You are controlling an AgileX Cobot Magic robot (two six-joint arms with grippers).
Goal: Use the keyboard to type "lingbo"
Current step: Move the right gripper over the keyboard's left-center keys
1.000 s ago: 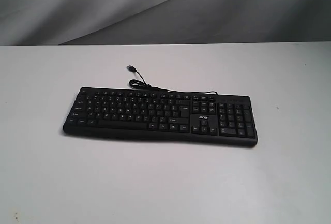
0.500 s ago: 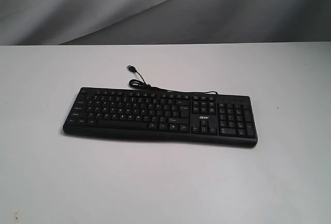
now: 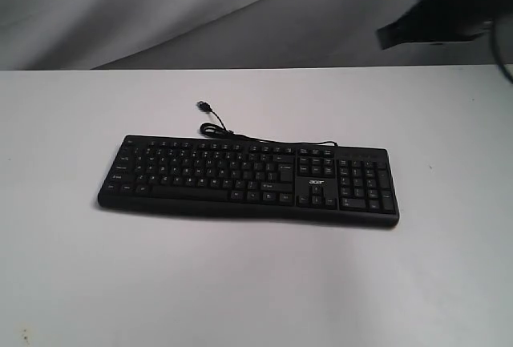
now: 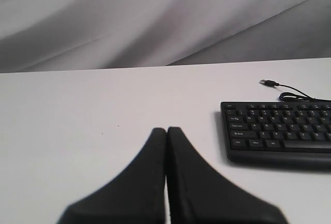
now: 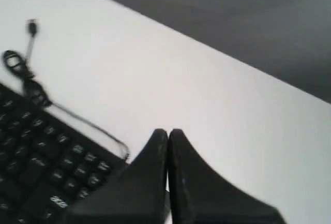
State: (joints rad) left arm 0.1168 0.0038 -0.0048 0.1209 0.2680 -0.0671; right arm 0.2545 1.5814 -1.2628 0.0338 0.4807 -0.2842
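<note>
- Flat on the white table (image 3: 256, 283), about mid-table in the exterior view: wide black plastic keyboard (image 3: 248, 177) with white key legends, long side across the view, number pad toward the right.
- Off the keyboard's far edge: thin black USB cable (image 3: 240, 135), looped once, plug end lying on bare table beyond the keys.
- Left gripper (image 4: 166, 131), black and tapered: both fingers pressed together along their length, tips meeting, nothing clamped between them. Tips over bare table, apart from the near end of the keyboard with the Ctrl key. No contact with the table surface.
- Right gripper (image 5: 167, 132), black and tapered: fingers likewise drawn together with no gap, nothing held. Tips over white table past the keyboard's far edge, close to where the cable leaves it. Picture soft and blurred.
- High in the upper right corner of the exterior view: dark blurred part of an arm (image 3: 445, 14), against the grey draped cloth (image 3: 160, 10), well above the table.
- No key touched by either gripper.
</note>
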